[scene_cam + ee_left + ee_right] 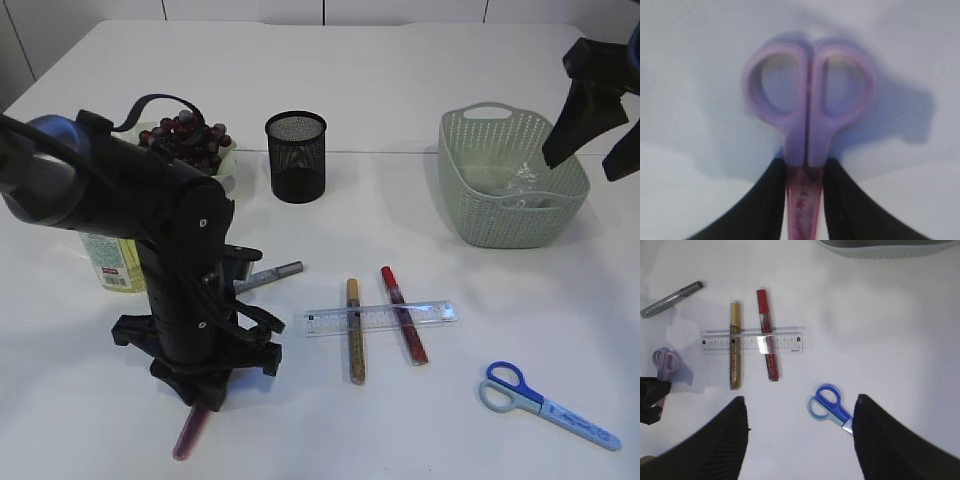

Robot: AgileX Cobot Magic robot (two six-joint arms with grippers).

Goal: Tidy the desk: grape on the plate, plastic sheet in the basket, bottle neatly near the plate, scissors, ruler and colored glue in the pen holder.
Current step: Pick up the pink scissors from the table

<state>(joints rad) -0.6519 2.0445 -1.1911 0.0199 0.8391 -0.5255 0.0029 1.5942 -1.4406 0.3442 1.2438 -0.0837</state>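
My left gripper (804, 172) is shut on the pink blade cover of purple scissors (810, 95), low over the table at the front left (190, 435). My right gripper (800, 405) (597, 150) is open and empty, high above the table in front of the basket. Blue scissors (545, 400) lie at the front right. A clear ruler (380, 318) lies across a gold glue stick (354, 335) and a red one (403, 318). A silver glue pen (272, 274) lies beside my left arm. Grapes (190, 138) sit on the plate. The plastic sheet (520, 185) is in the green basket (470, 200). The yellow bottle (112, 265) is half hidden.
The black mesh pen holder (296, 155) stands at the back centre, upright. The basket's rim (890, 247) shows at the top of the right wrist view. My left arm hides much of the table's left part.
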